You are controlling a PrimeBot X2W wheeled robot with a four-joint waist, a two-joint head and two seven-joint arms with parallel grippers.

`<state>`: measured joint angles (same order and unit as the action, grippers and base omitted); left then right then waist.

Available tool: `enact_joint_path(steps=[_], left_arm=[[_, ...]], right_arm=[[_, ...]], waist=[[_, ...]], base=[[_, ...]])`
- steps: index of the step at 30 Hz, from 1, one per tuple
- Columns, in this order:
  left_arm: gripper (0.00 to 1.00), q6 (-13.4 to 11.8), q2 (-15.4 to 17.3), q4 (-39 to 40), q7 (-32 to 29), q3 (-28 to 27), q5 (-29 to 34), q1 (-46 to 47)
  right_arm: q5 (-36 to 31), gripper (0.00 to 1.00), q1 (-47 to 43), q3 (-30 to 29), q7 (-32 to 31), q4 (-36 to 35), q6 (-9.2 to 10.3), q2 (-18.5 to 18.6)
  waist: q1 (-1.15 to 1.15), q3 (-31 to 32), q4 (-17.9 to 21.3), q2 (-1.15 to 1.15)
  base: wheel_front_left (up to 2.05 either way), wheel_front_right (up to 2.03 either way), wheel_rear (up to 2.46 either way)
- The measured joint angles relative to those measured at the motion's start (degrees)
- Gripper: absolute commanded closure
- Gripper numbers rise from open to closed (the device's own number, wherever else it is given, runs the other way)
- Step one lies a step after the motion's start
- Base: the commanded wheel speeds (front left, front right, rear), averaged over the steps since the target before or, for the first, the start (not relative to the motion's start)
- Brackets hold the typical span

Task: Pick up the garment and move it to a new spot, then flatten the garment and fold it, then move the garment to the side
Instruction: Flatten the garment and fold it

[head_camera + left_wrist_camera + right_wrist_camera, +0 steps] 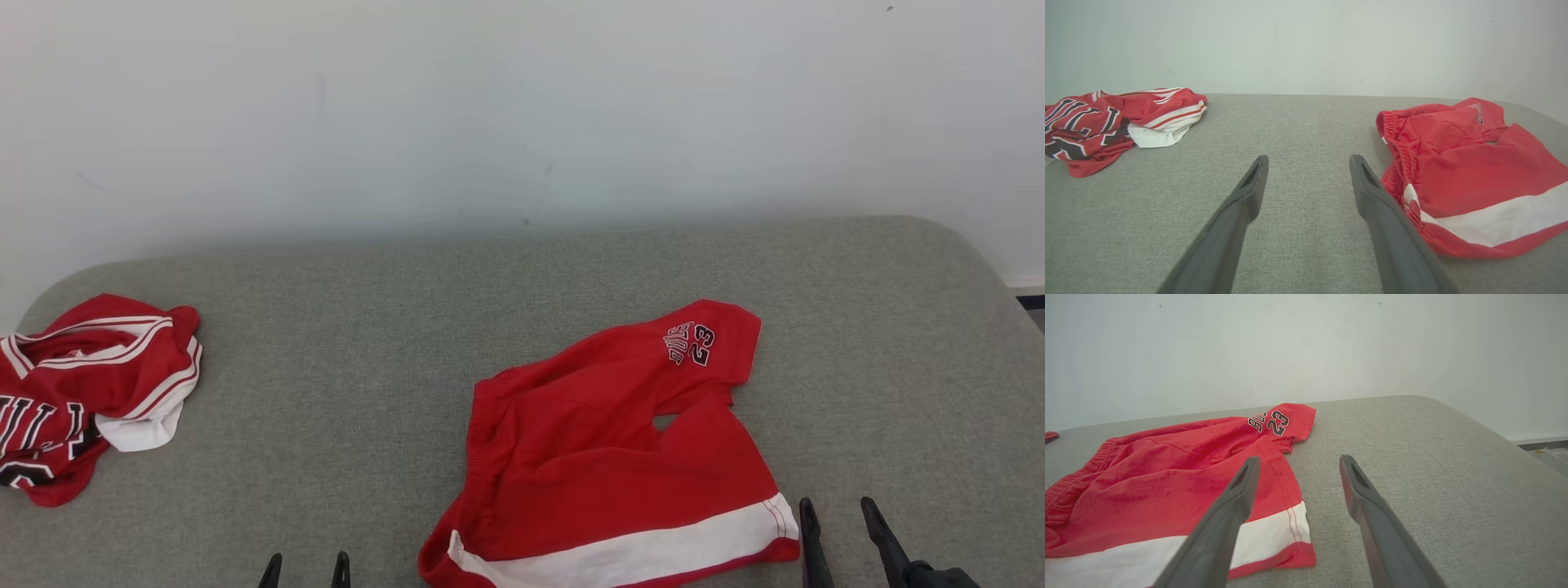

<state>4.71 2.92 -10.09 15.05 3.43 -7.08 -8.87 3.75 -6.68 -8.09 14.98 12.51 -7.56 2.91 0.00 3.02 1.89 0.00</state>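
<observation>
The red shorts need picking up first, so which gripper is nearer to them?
Right. The right gripper sits just beside the white-striped hem corner of the red shorts; the left gripper is off their waistband side, bare grey surface between.

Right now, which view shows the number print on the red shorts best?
The right wrist view: the print is close, large and legible. The head view shows it smaller but readable; the left wrist view, a foreshortened, illegible mark.

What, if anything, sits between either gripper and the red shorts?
Nothing visible does. Only bare grey padded surface separates the open left gripper from the waistband side of the red shorts, and the open right gripper sits just beside their white-striped hem. The crumpled red jersey lies far left, out of the way.
</observation>
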Motion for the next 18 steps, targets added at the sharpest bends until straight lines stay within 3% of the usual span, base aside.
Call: enact_joint_path(steps=[8,13,18], left_arm=[[0.00,0.10,0.00,-0.13,0.00,0.35,0.10,0.03],[0.00,1.41,0.02,-2.59,-0.01,2.93,-0.60,1.35],[0.00,2.38,0.23,-5.54,-8.26,6.98,-4.52,5.86]], right_arm=[[0.02,0.00,0.50,-0.16,0.00,0.23,0.00,0.00],[0.03,0.00,1.05,-0.16,-0.23,-0.37,0.00,0.00],[0.02,0.00,1.47,-0.01,-0.62,-1.21,0.00,0.01]], waist=[[0.00,-0.48,0.16,0.00],[0.00,-0.77,0.58,0.00],[0.00,-1.22,1.26,0.00]], base=[[0.00,0.00,0.00],[0.00,0.00,0.00],[0.00,0.00,0.00]])
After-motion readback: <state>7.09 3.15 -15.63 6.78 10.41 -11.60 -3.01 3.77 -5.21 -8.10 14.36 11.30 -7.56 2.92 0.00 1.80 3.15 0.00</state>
